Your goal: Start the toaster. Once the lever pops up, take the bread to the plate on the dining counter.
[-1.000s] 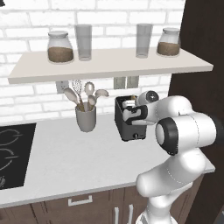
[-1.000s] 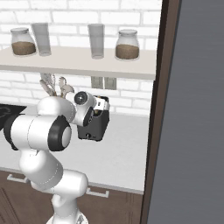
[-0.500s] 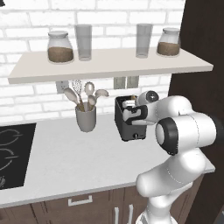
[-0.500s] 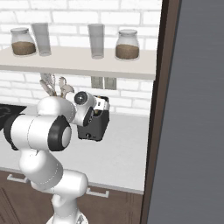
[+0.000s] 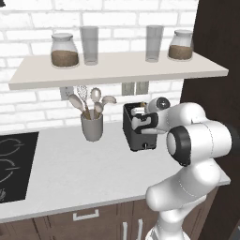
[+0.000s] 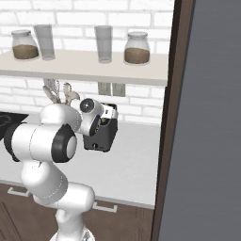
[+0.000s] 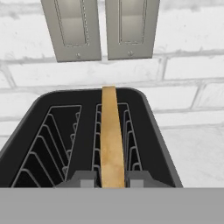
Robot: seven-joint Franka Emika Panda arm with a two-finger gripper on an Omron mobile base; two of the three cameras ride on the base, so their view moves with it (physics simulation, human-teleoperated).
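The dark grey toaster (image 5: 136, 138) (image 6: 102, 137) stands on the speckled worktop by the brick wall. My gripper (image 5: 138, 117) (image 6: 108, 116) hangs just over its top. From the hand, I look down into the toaster (image 7: 52, 103): the left slot is empty and the tan bread (image 7: 112, 135) stands edge-on in the right slot. My gripper (image 7: 113, 178) is open around the bread, one fingertip (image 7: 83, 178) on each side of its near edge. The lever is too small to make out past my hand. The plate and the dining counter are out of view.
A grey utensil cup (image 5: 92, 126) stands left of the toaster, with a black hob (image 5: 14, 159) further left. A shelf (image 5: 117, 70) with jars and glasses runs overhead. A dark tall cabinet (image 5: 218, 70) closes the right side. Two light switches (image 7: 74, 26) sit behind the toaster.
The fingers have stayed on either side of the bread slice. The arm and the toaster have stayed in place.
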